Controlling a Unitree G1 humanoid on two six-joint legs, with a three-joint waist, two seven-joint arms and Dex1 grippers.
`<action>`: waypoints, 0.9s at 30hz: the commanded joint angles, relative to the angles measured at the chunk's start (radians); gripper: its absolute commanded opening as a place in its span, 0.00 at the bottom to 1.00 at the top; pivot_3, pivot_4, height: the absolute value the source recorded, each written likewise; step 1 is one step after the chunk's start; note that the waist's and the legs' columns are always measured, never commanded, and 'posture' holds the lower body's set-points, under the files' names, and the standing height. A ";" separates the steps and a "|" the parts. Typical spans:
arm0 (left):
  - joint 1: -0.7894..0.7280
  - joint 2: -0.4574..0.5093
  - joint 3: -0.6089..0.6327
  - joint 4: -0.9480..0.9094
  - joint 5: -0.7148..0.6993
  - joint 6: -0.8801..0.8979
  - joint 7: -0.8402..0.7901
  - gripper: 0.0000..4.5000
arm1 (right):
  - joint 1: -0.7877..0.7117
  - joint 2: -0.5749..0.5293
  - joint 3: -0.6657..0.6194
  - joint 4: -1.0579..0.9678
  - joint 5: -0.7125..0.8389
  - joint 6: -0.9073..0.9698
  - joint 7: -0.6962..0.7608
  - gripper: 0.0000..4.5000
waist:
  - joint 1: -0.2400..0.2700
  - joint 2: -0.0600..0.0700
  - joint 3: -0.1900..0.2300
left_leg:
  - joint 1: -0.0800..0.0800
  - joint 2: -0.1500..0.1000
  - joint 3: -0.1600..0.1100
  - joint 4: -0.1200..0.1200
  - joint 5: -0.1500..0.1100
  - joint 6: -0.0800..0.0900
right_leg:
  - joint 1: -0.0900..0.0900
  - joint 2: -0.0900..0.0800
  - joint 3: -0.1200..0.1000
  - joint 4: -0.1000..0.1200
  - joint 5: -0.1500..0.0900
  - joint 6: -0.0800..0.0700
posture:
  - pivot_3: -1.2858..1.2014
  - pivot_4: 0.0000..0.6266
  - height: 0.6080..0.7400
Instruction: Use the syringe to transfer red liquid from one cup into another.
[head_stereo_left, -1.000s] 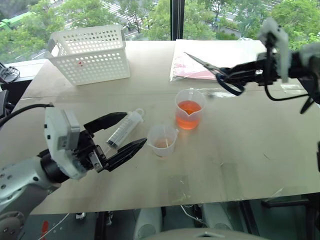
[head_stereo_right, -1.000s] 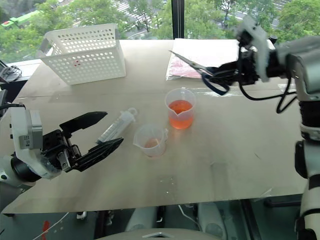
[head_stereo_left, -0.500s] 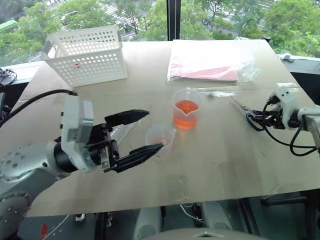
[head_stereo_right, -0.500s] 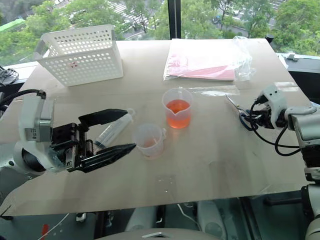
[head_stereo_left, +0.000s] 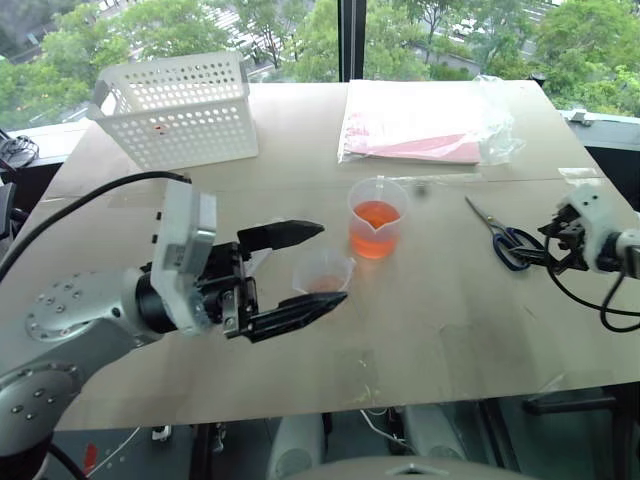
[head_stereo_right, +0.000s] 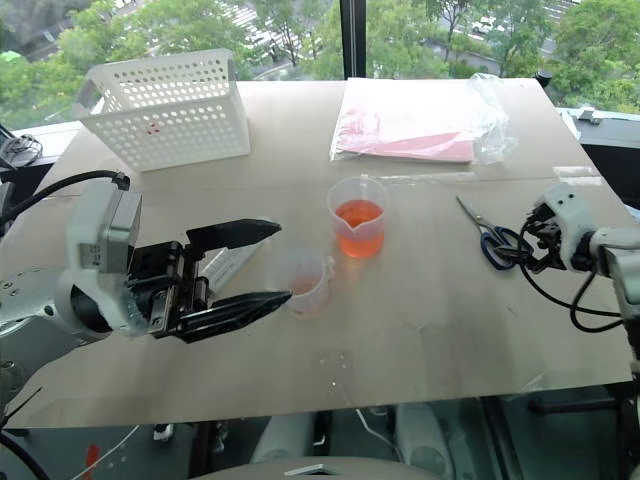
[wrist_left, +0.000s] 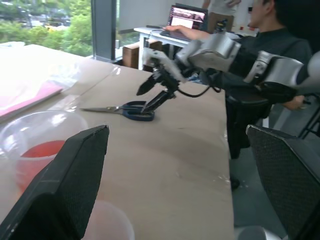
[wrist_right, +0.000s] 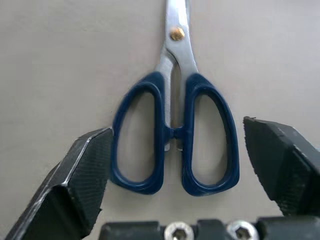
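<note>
On the table, right claw (wrist_right: 175, 185) gapes around scissors (wrist_right: 173, 135).

Counted on table: two clear beakers (head_stereo_right: 357, 213) (head_stereo_right: 303, 281), one syringe (head_stereo_right: 226, 266), one white basket (head_stereo_right: 165, 105), one pair of scissors (head_stereo_right: 485, 235), one pink packet (head_stereo_right: 410, 120).

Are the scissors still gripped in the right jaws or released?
Released. The scissors lie flat on the table, blades closed, with the right gripper's jaws spread wide either side of the handles, touching neither.

Bare table (head_stereo_left: 440, 320) between cups and scissors (head_stereo_left: 505, 240), left hand (head_stereo_left: 305, 268) crowding smaller beaker (head_stereo_left: 322, 272)
</note>
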 joint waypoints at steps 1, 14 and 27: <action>-0.001 -0.020 0.095 0.047 -0.056 -0.011 0.126 1.00 | 0.028 0.042 -0.211 -0.281 0.266 -0.016 0.088 1.00 | -0.003 0.000 0.000 | 0.000 0.000 0.000 0.000 0.000 0.000 | 0.000 0.000 0.000 0.000 0.000 0.000 | 0.52 0.24 1.00; 0.031 0.325 0.268 0.445 -0.025 0.352 0.239 1.00 | 0.081 0.051 -0.254 -0.628 0.608 -0.045 0.160 1.00 | 0.011 -0.004 0.000 | 0.001 0.000 -0.004 0.002 0.000 0.000 | 0.003 -0.002 -0.006 0.000 -0.004 -0.001 | 0.52 0.24 1.00; -0.575 0.355 -0.403 0.685 0.247 0.674 0.054 1.00 | 0.094 -0.054 -0.294 -0.569 0.731 -0.014 0.176 1.00 | 0.019 -0.003 0.000 | 0.000 0.000 -0.004 0.000 0.000 0.000 | 0.001 -0.001 -0.005 0.000 -0.002 -0.002 | 0.52 0.24 1.00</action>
